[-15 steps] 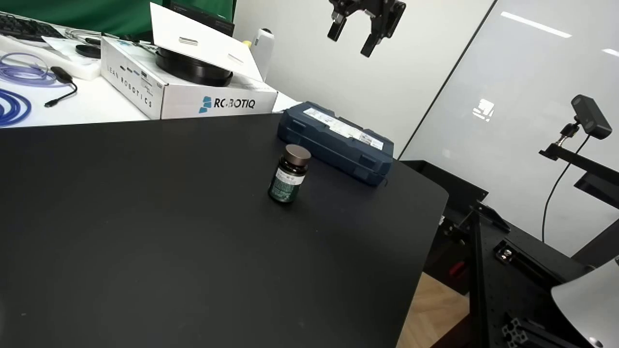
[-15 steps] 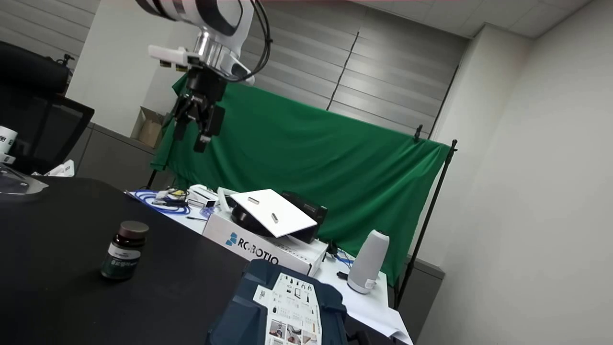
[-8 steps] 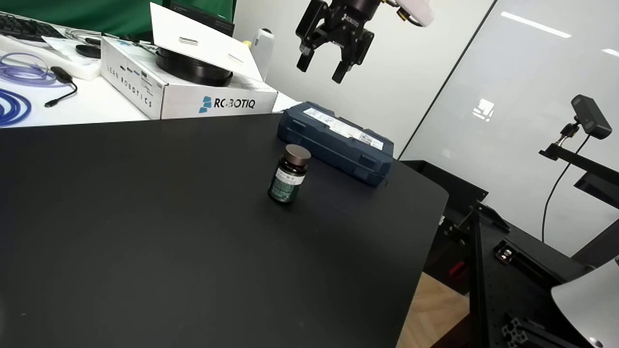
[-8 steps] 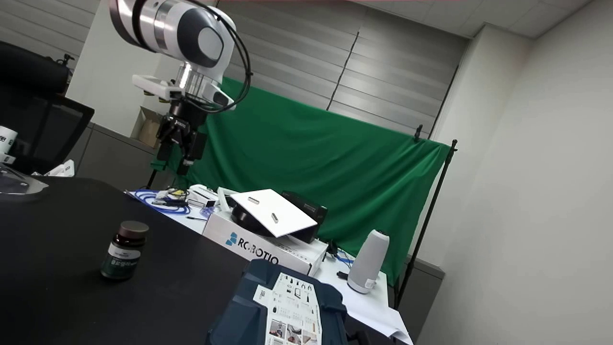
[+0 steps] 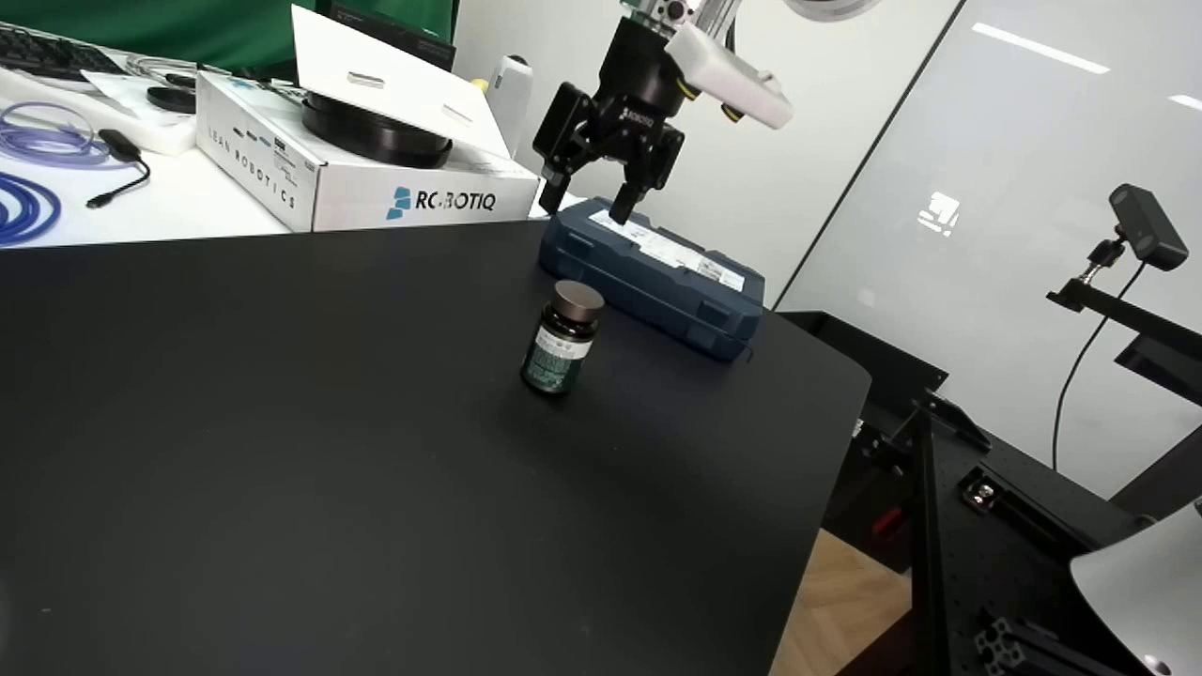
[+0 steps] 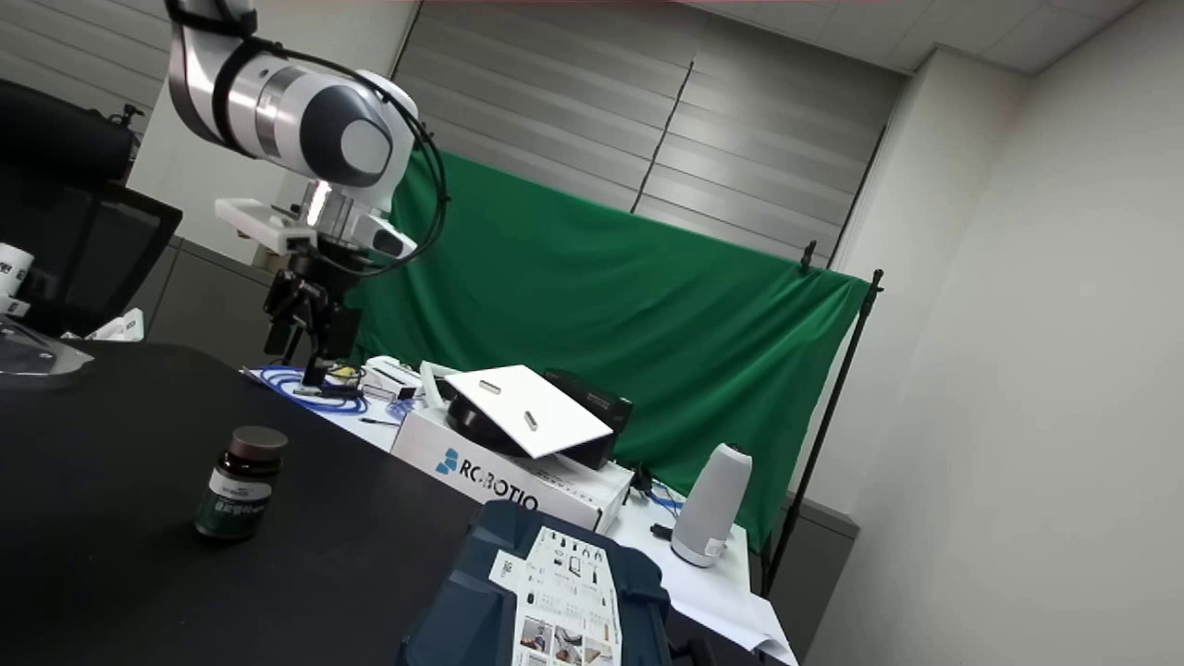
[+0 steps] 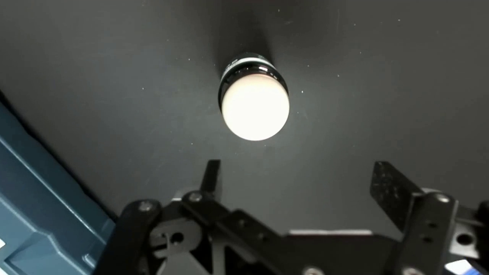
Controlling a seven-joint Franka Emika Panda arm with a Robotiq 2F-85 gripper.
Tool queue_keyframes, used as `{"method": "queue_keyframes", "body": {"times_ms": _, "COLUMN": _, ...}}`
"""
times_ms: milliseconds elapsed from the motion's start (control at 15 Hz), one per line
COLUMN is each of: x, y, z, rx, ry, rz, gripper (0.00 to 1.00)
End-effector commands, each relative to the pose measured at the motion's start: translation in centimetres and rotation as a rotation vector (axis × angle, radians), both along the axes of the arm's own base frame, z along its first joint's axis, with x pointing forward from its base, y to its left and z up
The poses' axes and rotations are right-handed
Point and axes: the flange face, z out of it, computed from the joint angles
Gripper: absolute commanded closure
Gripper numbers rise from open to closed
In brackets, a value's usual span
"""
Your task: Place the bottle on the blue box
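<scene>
The bottle [image 5: 562,345] stands upright on the black table, with a brown cap, pale label band and green lower part. It also shows in an exterior view [image 6: 240,490] and, from above, in the wrist view [image 7: 255,107], where its cap looks bright white. The blue box [image 5: 648,282] lies close to the bottle; it is cut off at the frame's bottom in an exterior view [image 6: 481,592] and at the lower left in the wrist view [image 7: 42,191]. My gripper [image 5: 586,208] is open and empty, above table height. In the wrist view its fingertips [image 7: 297,166] lie below the bottle, one to each side.
A white lettered box [image 5: 427,199] with a black round item and a white plate stands on the white table behind. Blue cables [image 5: 23,208] lie beside it. The black table [image 5: 329,451] ends at a right edge, past which stands a dark frame [image 5: 995,526].
My gripper has come down and moved leftward in both exterior views, staying open. The bottle and the blue box have not moved.
</scene>
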Motion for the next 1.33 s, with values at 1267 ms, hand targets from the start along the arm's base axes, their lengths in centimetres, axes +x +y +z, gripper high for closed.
{"method": "queue_keyframes", "body": {"times_ms": 1267, "x": -0.7, "y": -1.4, "z": -8.2, "rx": -0.046, "ry": 0.053, "rz": -0.077, "gripper": 0.32}}
